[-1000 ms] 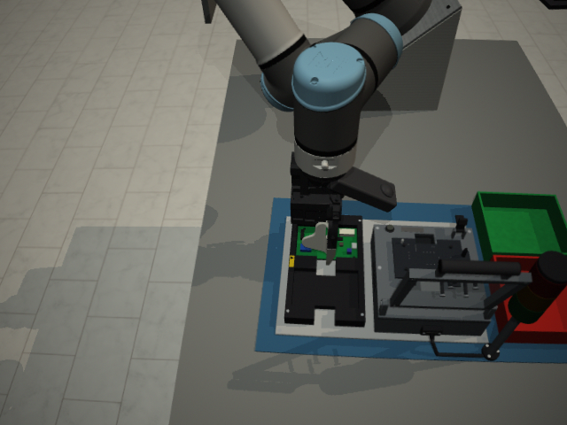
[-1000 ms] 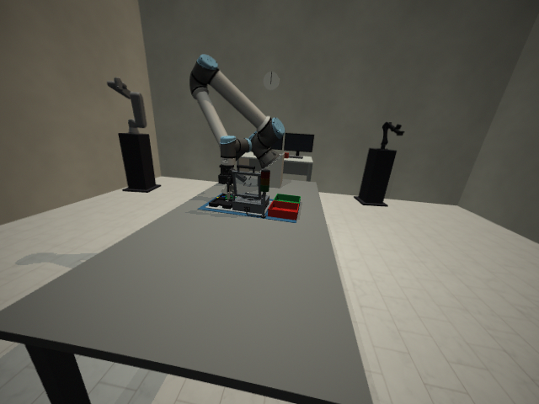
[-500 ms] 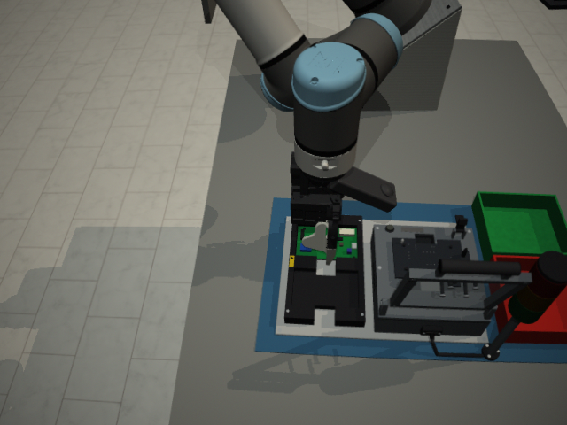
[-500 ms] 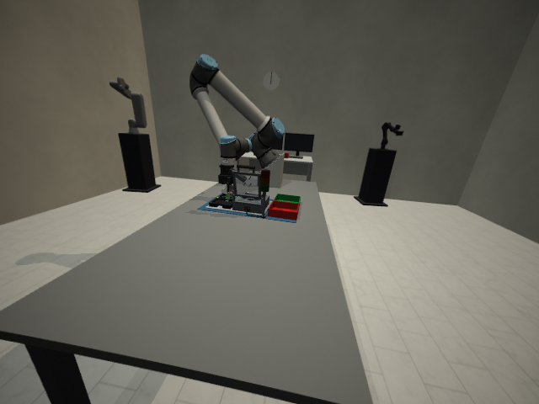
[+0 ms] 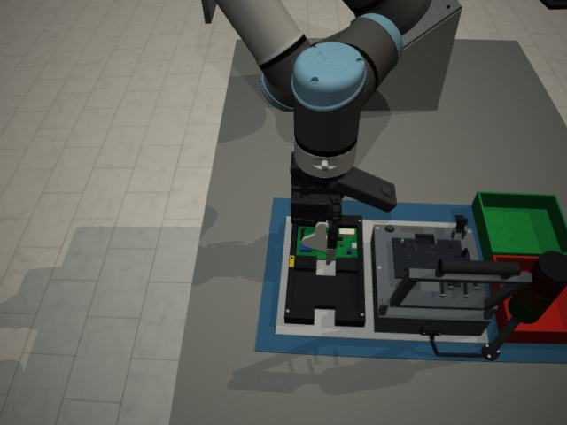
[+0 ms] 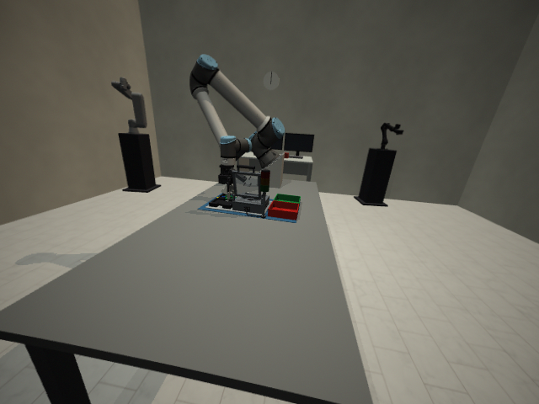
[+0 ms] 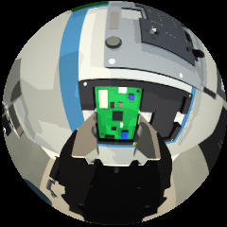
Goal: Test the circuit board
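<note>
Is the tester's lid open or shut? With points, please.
Open: the lid (image 5: 471, 276) (image 6: 247, 172) stands upright above the tester (image 5: 428, 325) (image 6: 248, 204), its handle raised.

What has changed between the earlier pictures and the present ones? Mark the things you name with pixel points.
Nothing visibly changed. The arm (image 5: 327, 119) (image 6: 237, 98) is in the same pose, with the jaws at the circuit board (image 5: 346, 249) (image 7: 108, 113), which lies in the black tray (image 5: 325, 290) (image 7: 165, 118). The tester (image 5: 382, 274) (image 6: 250, 204) keeps its lid raised, and the green bin (image 5: 517, 226) (image 6: 287, 199) and red bin (image 5: 533, 336) (image 6: 284, 212) stayed in place.
</note>
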